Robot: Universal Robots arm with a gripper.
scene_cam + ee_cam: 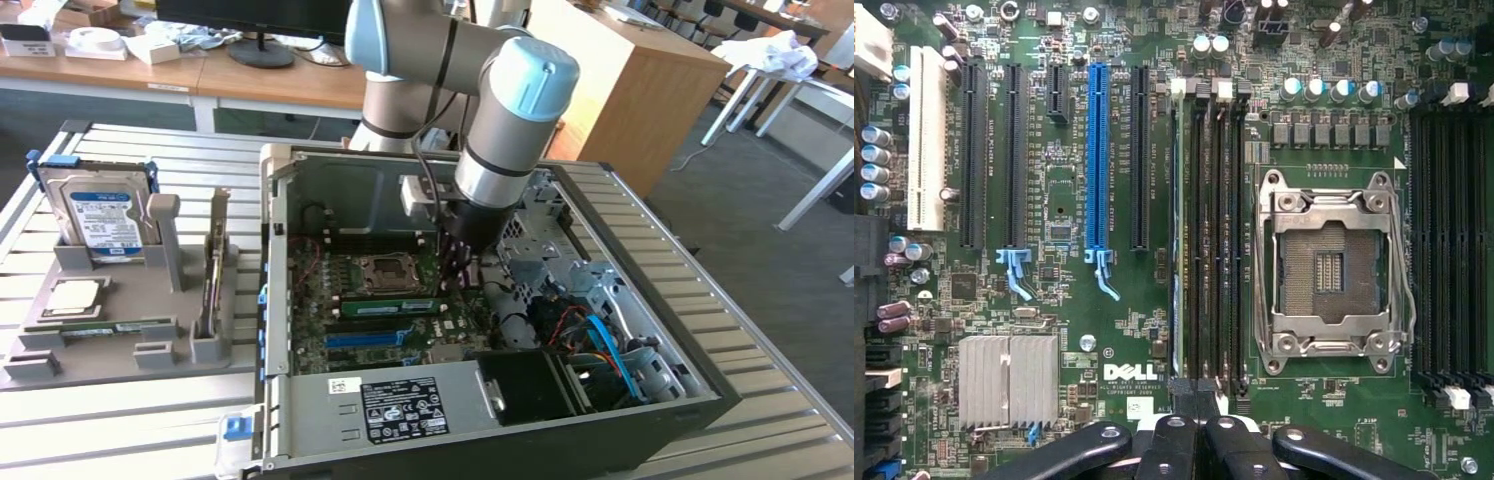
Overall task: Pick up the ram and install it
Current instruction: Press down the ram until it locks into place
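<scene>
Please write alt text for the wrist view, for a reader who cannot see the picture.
A closed gripper hangs over a green computer motherboard, its fingertips just above the black memory slots beside the open, empty processor socket. A thin green ram stick stands on edge in the slot nearest the blue expansion slot. A silver heatsink sits near the gripper.
</scene>
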